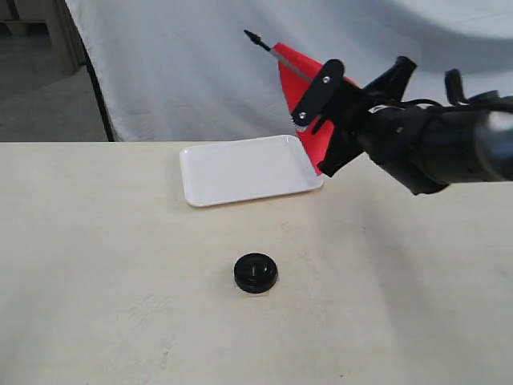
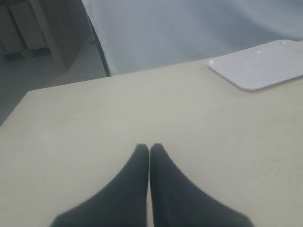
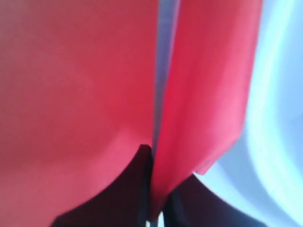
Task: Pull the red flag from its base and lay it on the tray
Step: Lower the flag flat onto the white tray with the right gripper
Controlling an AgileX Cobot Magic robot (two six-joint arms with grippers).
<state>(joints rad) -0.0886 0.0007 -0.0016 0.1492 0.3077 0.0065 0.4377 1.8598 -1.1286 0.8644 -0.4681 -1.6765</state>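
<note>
My right gripper point(image 1: 314, 112) is shut on the red flag point(image 1: 298, 74) and holds it in the air above the right end of the white tray point(image 1: 240, 172). The thin black pole slants up to the left, its pointed tip point(image 1: 251, 36) high over the tray. Red cloth point(image 3: 80, 80) fills the right wrist view, pinched between the dark fingers point(image 3: 132, 189). The round black base point(image 1: 256, 273) stands alone on the table, nearer the front than the tray. My left gripper point(image 2: 149, 147) is shut on nothing, well above bare table, with the tray point(image 2: 260, 68) off to one side.
The pale wooden table point(image 1: 96, 265) stretches wide around the base. A white cloth backdrop point(image 1: 184, 64) hangs behind the table. Beyond the table's left far corner are floor and furniture point(image 2: 28, 33).
</note>
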